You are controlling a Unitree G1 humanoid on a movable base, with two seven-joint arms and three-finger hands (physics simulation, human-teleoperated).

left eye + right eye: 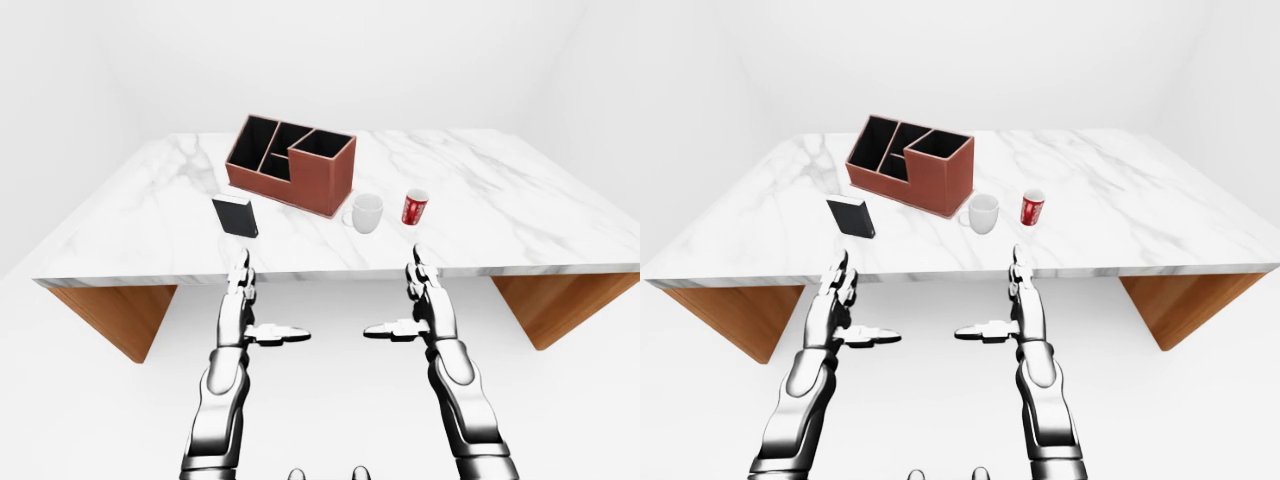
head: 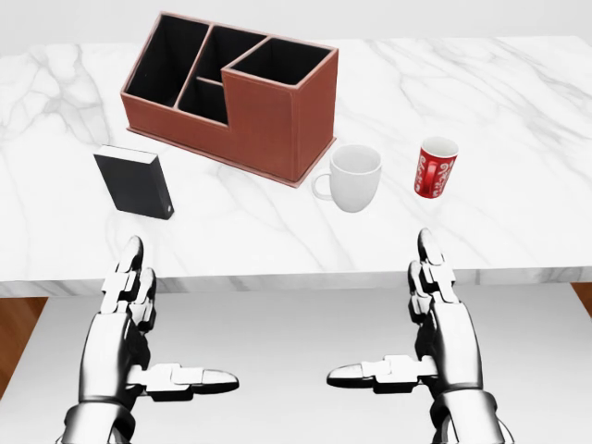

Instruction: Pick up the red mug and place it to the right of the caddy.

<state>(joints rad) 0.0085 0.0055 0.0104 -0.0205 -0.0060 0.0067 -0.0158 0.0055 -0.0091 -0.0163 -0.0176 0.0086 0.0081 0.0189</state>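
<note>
Standing upright on the marble table (image 2: 518,102), near its lower edge in the head view: the red mug (image 2: 436,167), already at the right of the brown caddy (image 2: 231,92) but with a white mug (image 2: 355,177) sitting between the two, just beside the caddy's corner. Judging from that, needing the red mug carried to a spot of its own beside the caddy, or perhaps only nudged closer; hard to say how near counts as placed.

Hovering below the table's edge, short of the top: the right hand (image 2: 435,319), fingers stretched straight up and thumb pointing inward, spread wide and gripping nothing. Mirroring it at the left of the view: the left hand (image 2: 129,324), likewise spread and empty. Looking like a ready pose, palms facing each other, with the right hand lined up almost directly under the red mug, probably because that arm has the shorter reach.

Leaning slightly at the left of the caddy: a small black box (image 2: 136,182), well apart from the mugs and out of the way.

Not showing clearly: the red mug's handle, possibly turned away or too small to make out. Cut off at the bottom of every view: both forearms. Hidden too: the floors of the caddy's dark compartments, so whether anything lies inside cannot be told.
</note>
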